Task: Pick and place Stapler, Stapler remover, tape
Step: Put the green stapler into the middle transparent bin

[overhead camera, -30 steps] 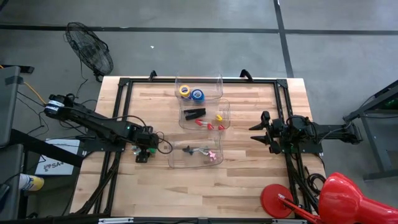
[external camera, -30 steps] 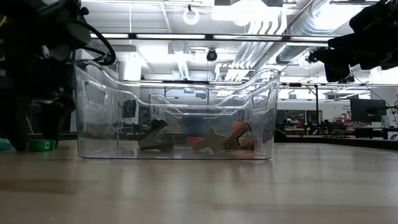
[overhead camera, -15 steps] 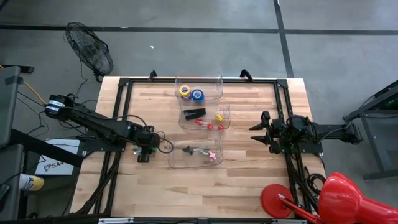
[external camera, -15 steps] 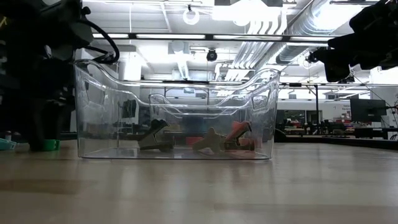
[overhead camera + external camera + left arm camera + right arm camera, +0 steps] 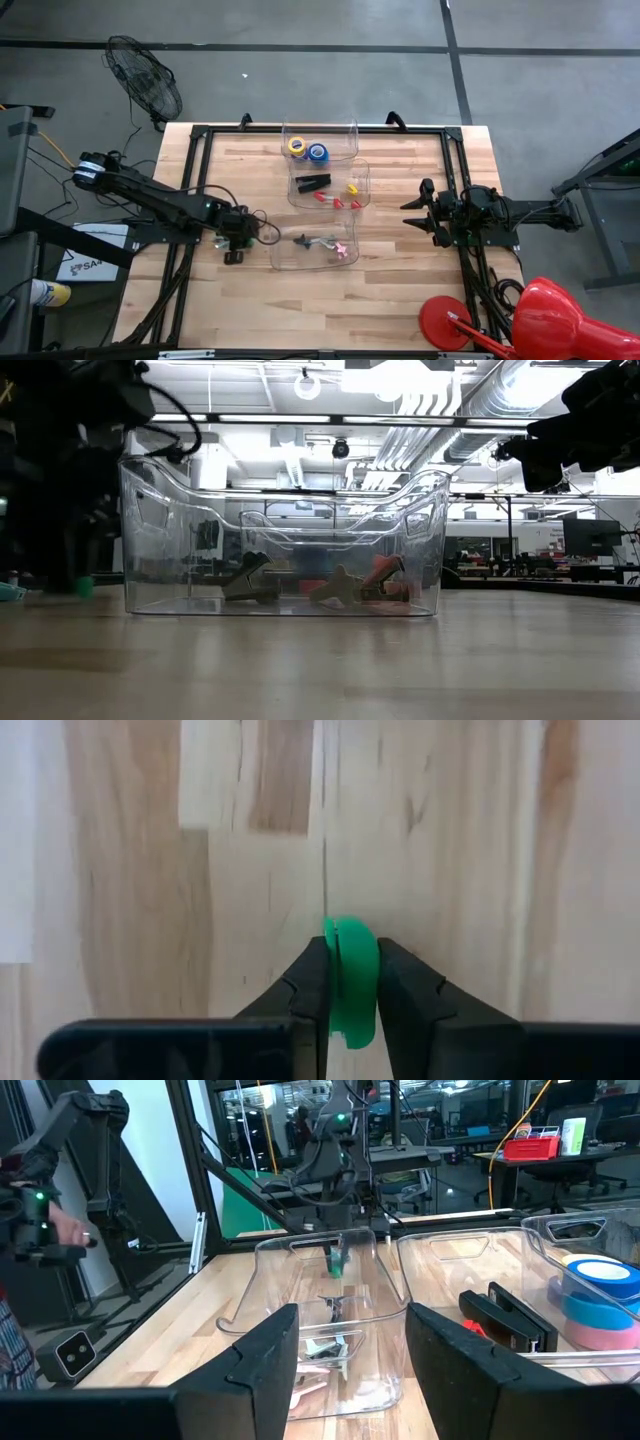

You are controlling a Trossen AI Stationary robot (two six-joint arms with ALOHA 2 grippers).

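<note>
Green tape roll (image 5: 349, 982), pinched edge-on between the closed fingers of the left gripper (image 5: 349, 995) on the bare table (image 5: 400, 300) beside the nearest clear bin (image 5: 312, 262), evidently for lifting; right gripper (image 5: 348, 1348) parked apart, fingers spread, nothing held.

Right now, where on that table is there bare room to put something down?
The wooden table is bare along its near edge, and between the three clear bins and the right claw. It is crowded mid-table, where the bins stand in a row, and beside the nearest bin, where the left claw grips a green tape roll.
</note>
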